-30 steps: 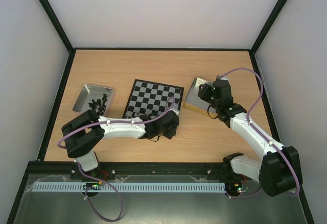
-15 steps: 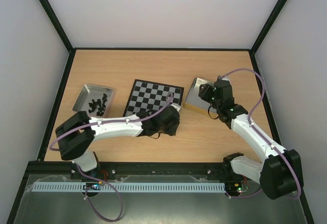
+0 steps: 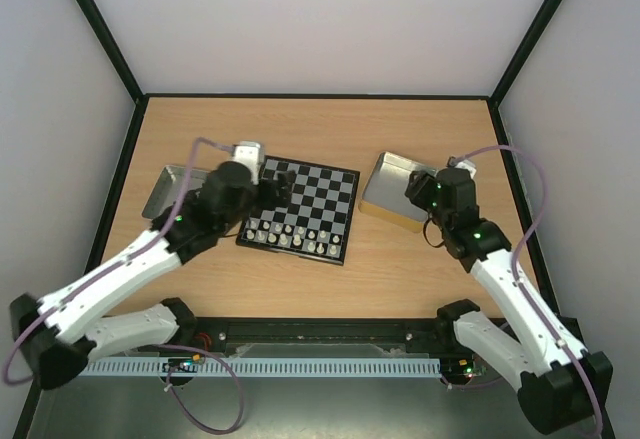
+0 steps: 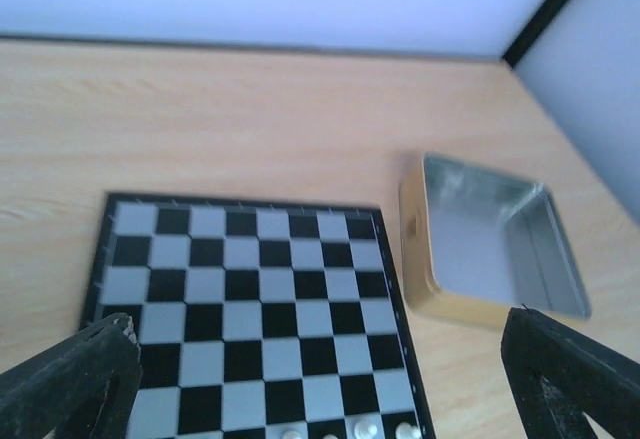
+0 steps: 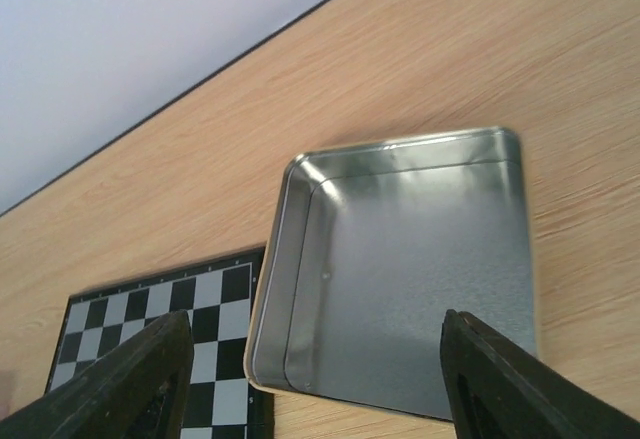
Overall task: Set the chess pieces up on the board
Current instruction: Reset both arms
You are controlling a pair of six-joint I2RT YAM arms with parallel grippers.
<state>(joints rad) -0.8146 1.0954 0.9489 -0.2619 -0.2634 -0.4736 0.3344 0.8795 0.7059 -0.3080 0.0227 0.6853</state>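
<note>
The board (image 3: 310,194) lies mid-table, with cream-white chess pieces (image 3: 295,239) standing in two rows along its near edge. My left gripper (image 3: 276,191) hovers over the board's far-left corner, open and holding nothing. In the left wrist view the left gripper (image 4: 320,324) spreads wide above the bare checks of the board (image 4: 250,289), and a few white pieces (image 4: 385,427) show at the bottom edge. My right gripper (image 3: 422,192) hangs open over the near side of the right tin. In the right wrist view the right gripper (image 5: 312,319) is empty.
An empty silvery tin (image 3: 392,187) with a gold outer wall sits right of the board, seen also as the tin (image 5: 400,279) and the tin (image 4: 490,249). Another tin (image 3: 162,187) at the left is mostly covered by my left arm.
My left arm swung from the board's near-right corner to its far-left corner and its jaws opened wide, uncovering the white rows. The right gripper drew back slightly and opened a little more.
</note>
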